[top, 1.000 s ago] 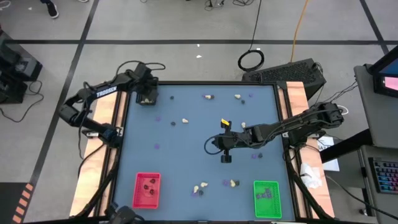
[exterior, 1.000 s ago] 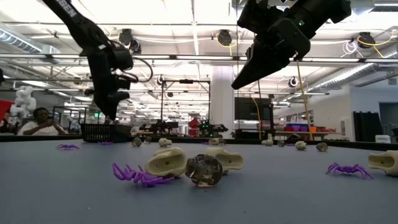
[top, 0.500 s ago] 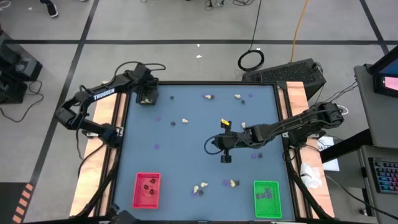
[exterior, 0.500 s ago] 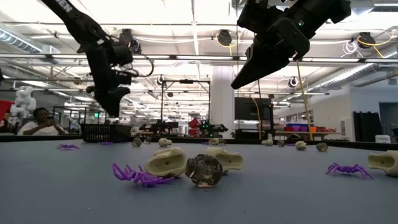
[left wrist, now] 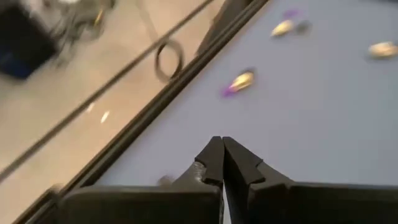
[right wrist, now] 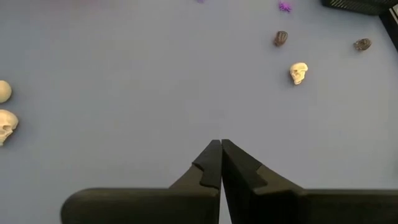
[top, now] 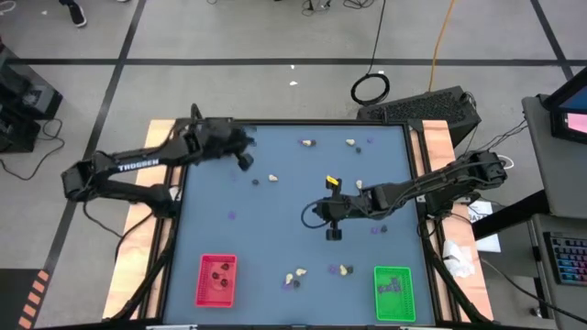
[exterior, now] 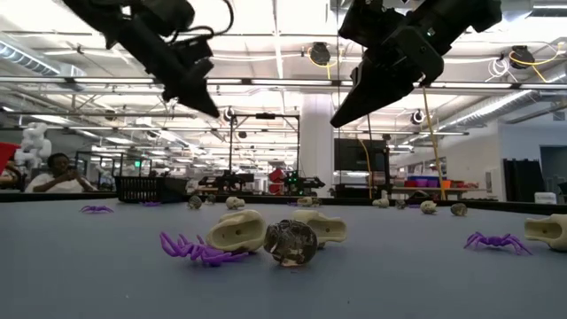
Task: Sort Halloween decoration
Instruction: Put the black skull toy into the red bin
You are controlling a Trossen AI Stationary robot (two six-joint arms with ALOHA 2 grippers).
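A blue surface (top: 275,247) fills the high view, trinkets scattered across it, several near the far edge. A red tray (top: 216,280) and a green tray (top: 393,293) sit at its near corners. The left hand (top: 244,159) hangs near the far left corner, the right hand (top: 333,233) mid-surface. The low view alone shows both well above the surface, over a purple spider (exterior: 193,249) touching a cream skull (exterior: 237,231). Each wrist view shows its fingers pinched shut, empty. Likely risk: clustered pieces get grabbed together.
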